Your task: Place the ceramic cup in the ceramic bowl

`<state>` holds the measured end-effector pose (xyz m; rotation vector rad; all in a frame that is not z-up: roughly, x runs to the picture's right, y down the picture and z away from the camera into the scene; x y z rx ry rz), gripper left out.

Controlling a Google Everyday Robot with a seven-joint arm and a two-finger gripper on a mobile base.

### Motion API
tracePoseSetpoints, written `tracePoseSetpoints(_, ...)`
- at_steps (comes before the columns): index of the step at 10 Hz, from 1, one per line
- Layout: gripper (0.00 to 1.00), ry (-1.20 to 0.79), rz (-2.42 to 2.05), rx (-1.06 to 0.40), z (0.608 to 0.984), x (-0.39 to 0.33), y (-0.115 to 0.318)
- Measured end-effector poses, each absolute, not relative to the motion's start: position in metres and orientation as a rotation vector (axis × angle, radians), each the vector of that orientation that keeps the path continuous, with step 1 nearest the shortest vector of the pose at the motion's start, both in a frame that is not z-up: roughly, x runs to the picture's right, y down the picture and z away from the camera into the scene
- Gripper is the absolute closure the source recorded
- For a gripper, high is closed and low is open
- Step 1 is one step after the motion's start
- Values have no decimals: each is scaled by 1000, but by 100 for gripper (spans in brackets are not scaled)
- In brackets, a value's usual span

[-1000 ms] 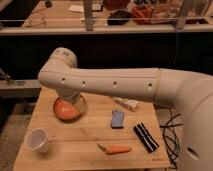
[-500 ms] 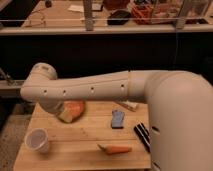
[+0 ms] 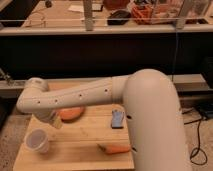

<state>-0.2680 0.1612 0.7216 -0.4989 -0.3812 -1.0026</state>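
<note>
The ceramic cup (image 3: 39, 141) is white and stands upright, alone, at the front left of the wooden table (image 3: 80, 150). The ceramic bowl (image 3: 72, 113) is orange-brown and sits behind and to the right of the cup, its upper part hidden by my arm. My white arm (image 3: 85, 95) reaches from the right across the table to the left. My gripper (image 3: 53, 122) hangs below the arm's bent end, just above and to the right of the cup, between cup and bowl. It holds nothing that I can see.
An orange carrot-shaped object (image 3: 116, 148) lies at the front middle of the table. A small blue-grey object (image 3: 117, 119) lies right of the bowl. My arm's bulk covers the table's right side. A dark shelf with clutter runs behind.
My arm has swung further left and lower. Its bent end has moved from over the bowl to the table's left side, near the cup. The cup, bowl and carrot have not moved.
</note>
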Motion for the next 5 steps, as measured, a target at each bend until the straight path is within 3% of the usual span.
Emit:
tracePoseSetpoints(2, 23, -394, -1019, -509, 726, -278, 168)
tracePoseSetpoints(3, 20, -397, -1020, -506, 733, -276, 169)
tracePoseSetpoints(5, 29, -425, -998, -497, 742, -275, 165)
